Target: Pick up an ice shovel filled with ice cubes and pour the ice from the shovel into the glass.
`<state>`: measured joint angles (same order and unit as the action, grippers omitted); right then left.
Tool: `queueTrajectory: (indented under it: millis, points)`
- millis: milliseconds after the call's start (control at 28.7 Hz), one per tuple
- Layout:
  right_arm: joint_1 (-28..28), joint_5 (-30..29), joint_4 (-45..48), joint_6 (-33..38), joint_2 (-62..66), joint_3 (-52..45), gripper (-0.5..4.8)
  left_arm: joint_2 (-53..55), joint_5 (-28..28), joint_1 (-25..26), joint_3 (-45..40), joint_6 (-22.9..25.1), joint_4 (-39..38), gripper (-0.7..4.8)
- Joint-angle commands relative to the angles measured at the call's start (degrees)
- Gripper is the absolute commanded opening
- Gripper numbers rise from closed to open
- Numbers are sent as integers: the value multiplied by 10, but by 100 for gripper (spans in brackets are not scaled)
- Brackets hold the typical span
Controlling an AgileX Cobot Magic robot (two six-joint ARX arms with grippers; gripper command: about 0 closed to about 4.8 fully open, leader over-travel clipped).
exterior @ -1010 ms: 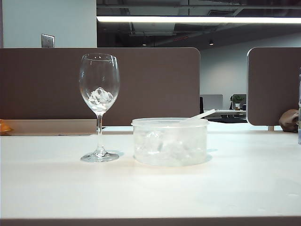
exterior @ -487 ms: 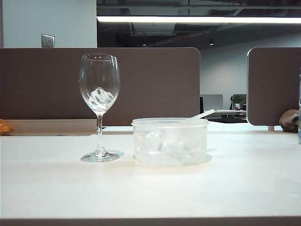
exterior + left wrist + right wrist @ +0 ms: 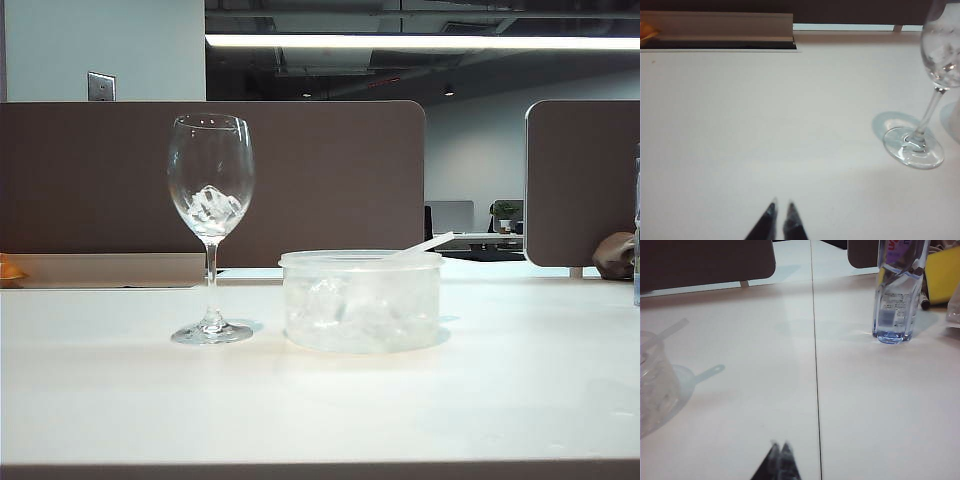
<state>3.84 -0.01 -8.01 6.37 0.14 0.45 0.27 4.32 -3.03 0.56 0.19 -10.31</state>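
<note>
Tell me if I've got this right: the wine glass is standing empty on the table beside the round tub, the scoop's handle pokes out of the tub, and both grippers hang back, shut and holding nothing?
Not quite: the glass is not empty. The exterior view shows ice cubes in its bowl. The rest holds: it stands beside the tub, the ice shovel handle pokes out, and the left gripper and right gripper are shut, holding nothing.

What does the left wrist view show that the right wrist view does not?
Only the left wrist view: the glass with ice cubes in its bowl, and the left gripper, fingers nearly together, holding nothing. Only the right wrist view: the tub with the ice shovel handle sticking out, a water bottle, and the right gripper, shut and empty. Both share the white table.
</note>
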Motion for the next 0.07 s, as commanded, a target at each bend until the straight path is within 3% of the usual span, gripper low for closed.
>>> queueTrajectory:
  millis: [35,70]
  points:
    - [0,0,10,0,0,-3,-1,0,-1,1,-1,-2,1,30]
    - [0,0,10,0,0,-3,-1,0,-1,1,-1,-2,1,30]
